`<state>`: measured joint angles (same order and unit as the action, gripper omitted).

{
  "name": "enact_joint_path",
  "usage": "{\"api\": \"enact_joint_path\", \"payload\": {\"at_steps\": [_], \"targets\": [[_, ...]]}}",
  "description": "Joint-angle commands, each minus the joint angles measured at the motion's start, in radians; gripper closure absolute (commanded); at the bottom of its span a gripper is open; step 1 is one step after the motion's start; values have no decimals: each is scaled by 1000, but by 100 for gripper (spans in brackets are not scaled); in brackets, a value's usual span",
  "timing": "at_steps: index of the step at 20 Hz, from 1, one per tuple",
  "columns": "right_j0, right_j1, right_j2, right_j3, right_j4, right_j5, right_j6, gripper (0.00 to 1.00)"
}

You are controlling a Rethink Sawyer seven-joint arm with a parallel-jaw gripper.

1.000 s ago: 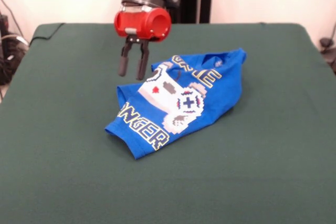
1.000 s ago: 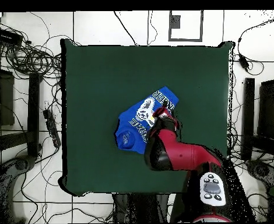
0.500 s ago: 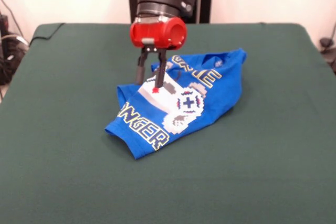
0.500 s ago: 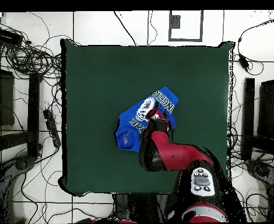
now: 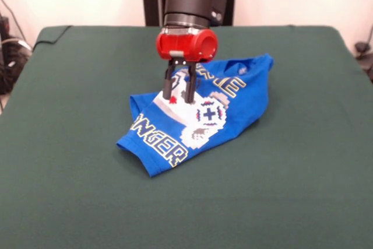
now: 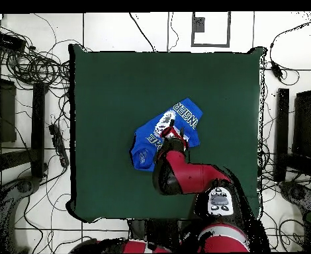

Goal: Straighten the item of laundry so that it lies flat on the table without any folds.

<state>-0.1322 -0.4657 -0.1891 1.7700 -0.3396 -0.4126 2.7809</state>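
Note:
The item of laundry [image 5: 204, 115], a small bright blue T-shirt with a white-grey emblem and yellow-outlined lettering, lies crumpled and folded near the middle of the green table [image 5: 70, 144]. In the overhead view the item of laundry [image 6: 151, 135] sits just ahead of the red arm. My gripper [image 5: 179, 98] hangs at a slant over the shirt's emblem, its two black fingers [image 5: 190, 88] slightly apart and their tips above the fabric. Nothing is held between them. In the overhead view the gripper [image 6: 173, 135] is mostly hidden by the arm's wrist.
Wide stretches of green felt [image 6: 118, 86] surround the shirt on every side. Cables and dark equipment [image 6: 26, 66] lie on the floor around the table, beyond its edges.
The gripper has moved rightward in the front view, from beside the shirt's edge to over its emblem, and lowered, its tips still above the fabric. The shirt has not shifted.

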Motion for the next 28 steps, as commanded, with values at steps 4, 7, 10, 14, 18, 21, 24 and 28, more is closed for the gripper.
{"api": "enact_joint_path", "payload": {"at_steps": [4, 7, 10, 14, 18, 21, 24, 28], "targets": [[16, 27, 16, 71, 27, 2, 73, 0], [9, 24, 16, 75, 20, 0, 73, 0], [-4, 16, 26, 80, 5, 4, 72, 0], [-16, 41, 24, 75, 0, -10, 68, 0], [-2, 80, -16, 67, 24, -17, 55, 0], [14, 106, -51, 60, 46, -18, 50, 0], [9, 122, -64, 57, 40, -31, 52, 0], [1, 135, -72, 53, 30, -41, 57, 0]]}}
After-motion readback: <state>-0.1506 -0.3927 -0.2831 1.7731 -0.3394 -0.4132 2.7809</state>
